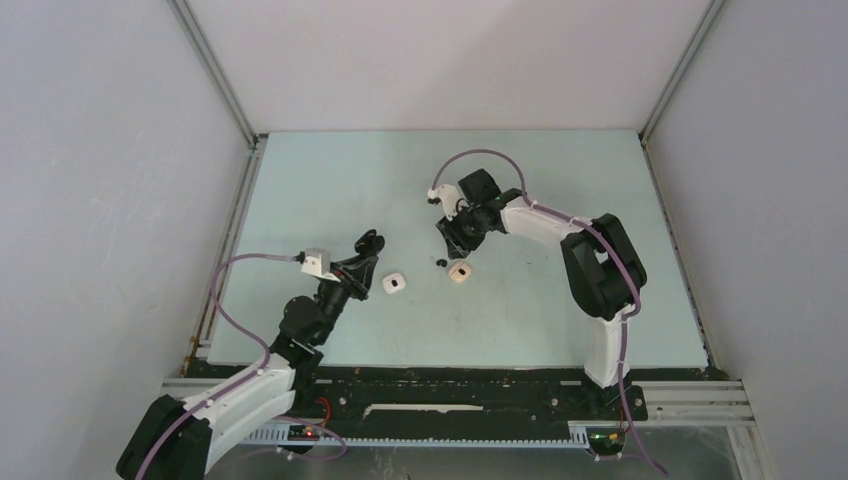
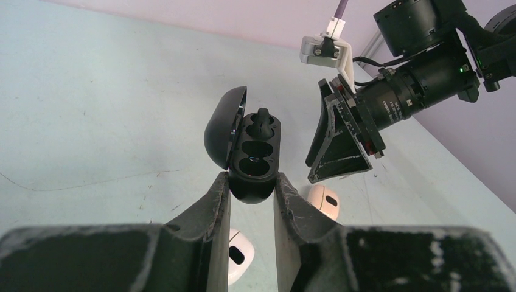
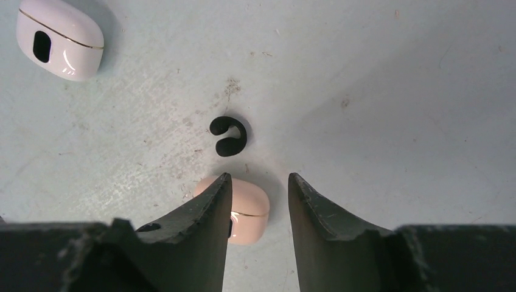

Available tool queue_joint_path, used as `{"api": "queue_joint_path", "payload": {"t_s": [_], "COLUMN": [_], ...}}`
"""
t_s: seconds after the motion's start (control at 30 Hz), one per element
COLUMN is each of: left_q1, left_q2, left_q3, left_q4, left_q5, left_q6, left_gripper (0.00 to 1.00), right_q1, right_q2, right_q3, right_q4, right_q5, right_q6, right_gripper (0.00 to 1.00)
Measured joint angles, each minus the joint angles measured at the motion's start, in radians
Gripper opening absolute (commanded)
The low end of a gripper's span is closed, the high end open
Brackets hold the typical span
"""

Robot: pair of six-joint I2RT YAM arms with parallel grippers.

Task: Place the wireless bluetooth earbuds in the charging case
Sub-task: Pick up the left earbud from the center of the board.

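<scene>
Your right gripper point(image 3: 259, 177) is hovering over the table point(image 3: 395, 91) with its jaws parted at a middling gap, gripping nothing. The loose black earbud point(image 3: 229, 135) is lying just ahead of the fingertips, slightly toward the left-hand finger in the wrist view. It is curled like a hook, so it is offering no clear long axis, and its opening is facing left. This arm is sitting much nearer to it than the other. A closed beige case point(image 3: 246, 210) is lying beneath the fingers, and a white case point(image 3: 59, 39) is sitting well apart. Your left gripper point(image 2: 251, 179) is clamping the base of the open black case point(image 2: 252, 158). One earbud point(image 2: 263, 118) is sitting in the far well, and the near well is showing empty. No brand or writing is showing legibly.
</scene>
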Motion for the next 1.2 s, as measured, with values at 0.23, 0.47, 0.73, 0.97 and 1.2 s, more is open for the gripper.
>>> {"api": "queue_joint_path", "payload": {"t_s": [0.23, 0.47, 0.73, 0.97, 1.2], "left_q1": [0.000, 0.000, 0.000, 0.000, 0.000], "left_q2": [0.016, 0.018, 0.022, 0.022, 0.022], "left_q3": [0.000, 0.000, 0.000, 0.000, 0.000], "left_q4": [0.012, 0.012, 0.012, 0.012, 0.012], "left_q5": [0.005, 0.007, 0.017, 0.024, 0.024], "left_q6": [0.000, 0.000, 0.000, 0.000, 0.000], "left_gripper": [0.00, 0.00, 0.00, 0.00, 0.00], "right_q1": [-0.011, -0.010, -0.009, -0.003, -0.002], "right_q2": [0.022, 0.072, 0.109, 0.111, 0.115], "right_q3": [0.052, 0.079, 0.084, 0.095, 0.107], "right_q4": [-0.024, -0.029, -0.037, -0.039, -0.040], "right_q5": [-0.034, -0.049, -0.052, -0.057, -0.060], "right_q6": [-0.009, -0.008, -0.008, -0.007, 0.000], "right_gripper": [0.35, 0.34, 0.34, 0.34, 0.33]}}
